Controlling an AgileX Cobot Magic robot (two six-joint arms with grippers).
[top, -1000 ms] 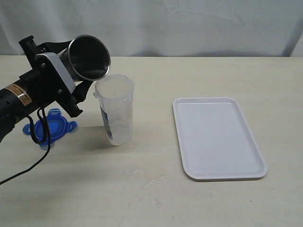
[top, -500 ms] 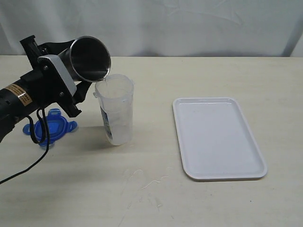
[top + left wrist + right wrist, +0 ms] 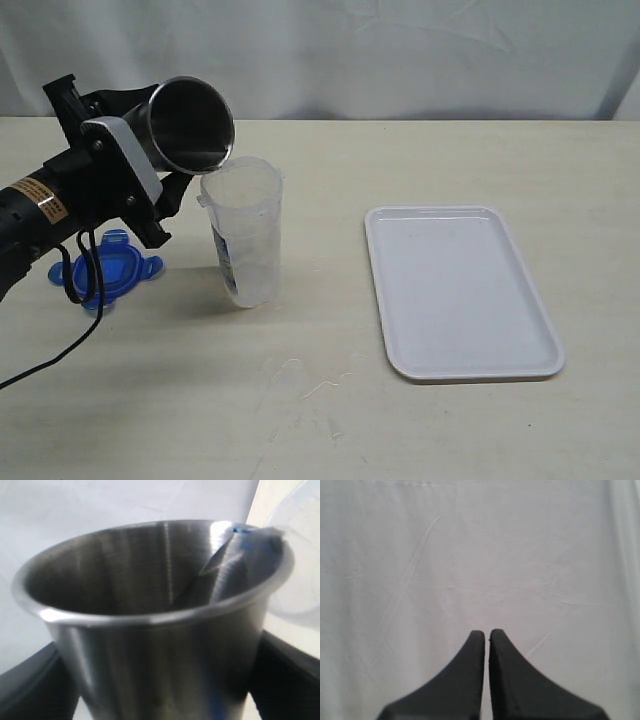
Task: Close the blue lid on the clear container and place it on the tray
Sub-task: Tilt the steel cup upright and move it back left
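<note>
Currently the left gripper (image 3: 156, 150) is clamped round the metal cup (image 3: 190, 125), which is tipped with its lip just above the clear container's (image 3: 245, 235) open mouth. Right gripper (image 3: 486, 645) is pinched closed and empty. Blue lid (image 3: 118, 265) lies flat near the container, under the left arm, with a cable crossing it. Tray (image 3: 460, 290) sits well apart on the container's other side. Risks: cup lip clips the container rim and topples it; cable drags the lid.

Soft, even light here, nothing harsh. My cup (image 3: 165, 645) is blurry up close, with glare on the rim at 1 o'clock. The container (image 3: 243, 235) throws a faint shadow toward 8 o'clock.
</note>
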